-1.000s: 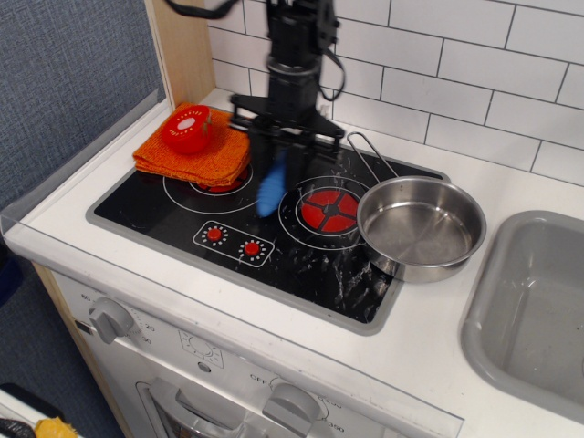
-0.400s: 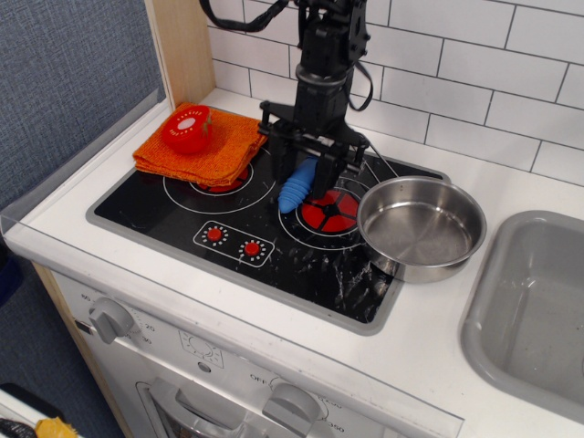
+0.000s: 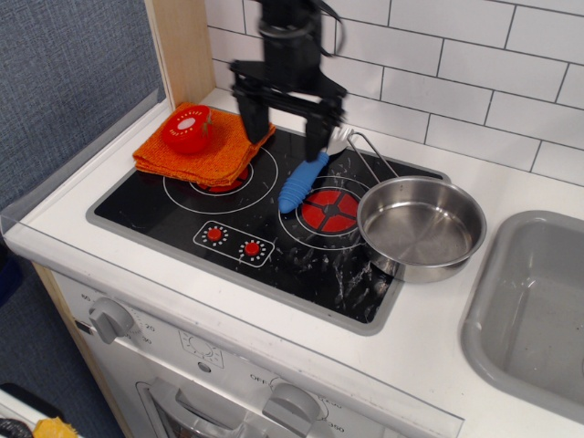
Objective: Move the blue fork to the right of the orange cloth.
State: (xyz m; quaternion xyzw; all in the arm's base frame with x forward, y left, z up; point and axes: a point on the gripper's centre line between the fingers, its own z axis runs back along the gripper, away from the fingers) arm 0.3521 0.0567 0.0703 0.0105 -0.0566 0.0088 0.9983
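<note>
The blue fork (image 3: pixel 302 181) lies on the black stovetop, just right of the orange cloth (image 3: pixel 206 148), its ribbed handle angled toward the front left and its tines toward the back right by the red burner. My gripper (image 3: pixel 282 130) hangs above and behind the fork with its two fingers wide apart and nothing between them. A red toy tomato (image 3: pixel 187 129) sits on the cloth.
A steel pan (image 3: pixel 422 226) with a thin wire handle stands on the right of the stove (image 3: pixel 164 219). A grey sink (image 3: pixel 538 310) is at the far right. A white tiled wall runs along the back and a wooden panel stands at the left.
The gripper carried the fork from mid-air down onto the stove beside the cloth, let it go, opened wide and rose up and to the left.
</note>
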